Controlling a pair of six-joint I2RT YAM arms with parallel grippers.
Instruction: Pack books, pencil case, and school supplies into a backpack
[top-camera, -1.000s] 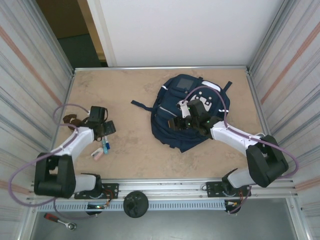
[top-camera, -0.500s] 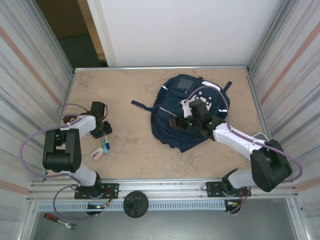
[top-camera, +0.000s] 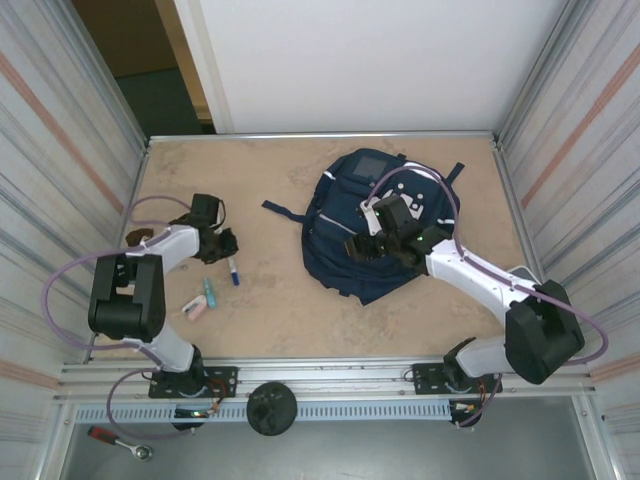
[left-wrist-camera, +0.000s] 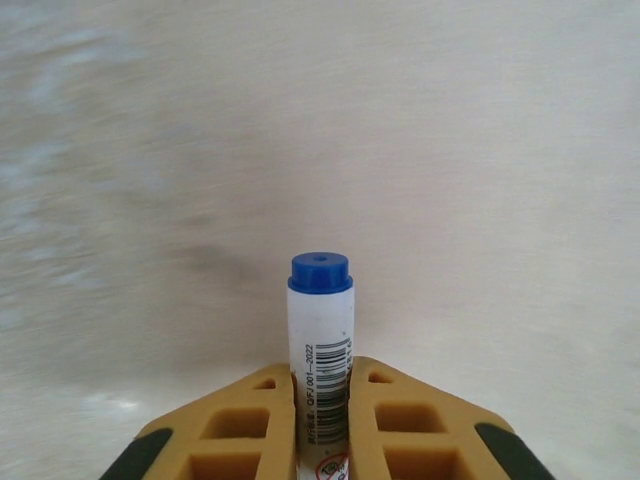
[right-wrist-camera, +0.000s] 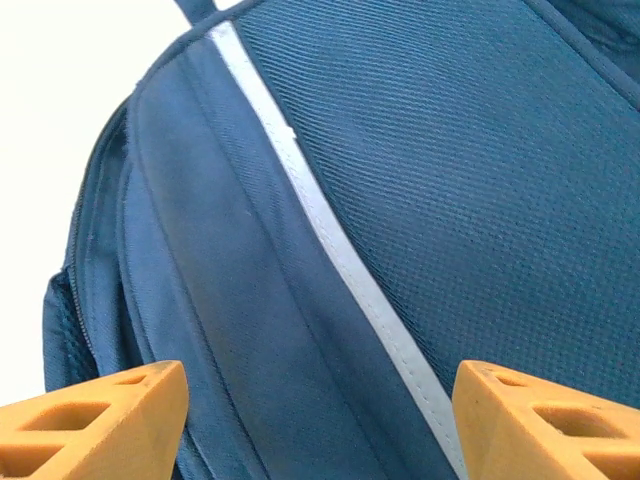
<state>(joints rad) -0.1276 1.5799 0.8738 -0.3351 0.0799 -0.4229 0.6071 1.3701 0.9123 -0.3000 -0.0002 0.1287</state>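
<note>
Beige stone-patterned table (top-camera: 290, 180), walled left and right by corrugated metal panels (top-camera: 60, 150). On its left half, the blue-and-white marker (top-camera: 232, 270) is clamped in the left gripper (top-camera: 224, 246), its free end pointing toward the near edge. The left wrist view shows the white barrel with a barcode pinched between the two yellow fingers (left-wrist-camera: 255, 420), jaws closed against it, and the blue cap (left-wrist-camera: 320, 272) projecting beyond the tips over bare tabletop. Just near and left of the marker lie a teal pen (top-camera: 210, 291) and a small pink piece (top-camera: 195, 309), side by side and apart from the marker. Brown lumpy pieces (top-camera: 140, 238) sit at the left edge. Well to the right, the navy backpack (top-camera: 330, 210) lies flat on the right half of the table. The right gripper (top-camera: 362, 247) is over its near-left part, jaws spread wide; the right wrist view shows navy fabric and a white stripe (right-wrist-camera: 330, 240) between them.
</note>
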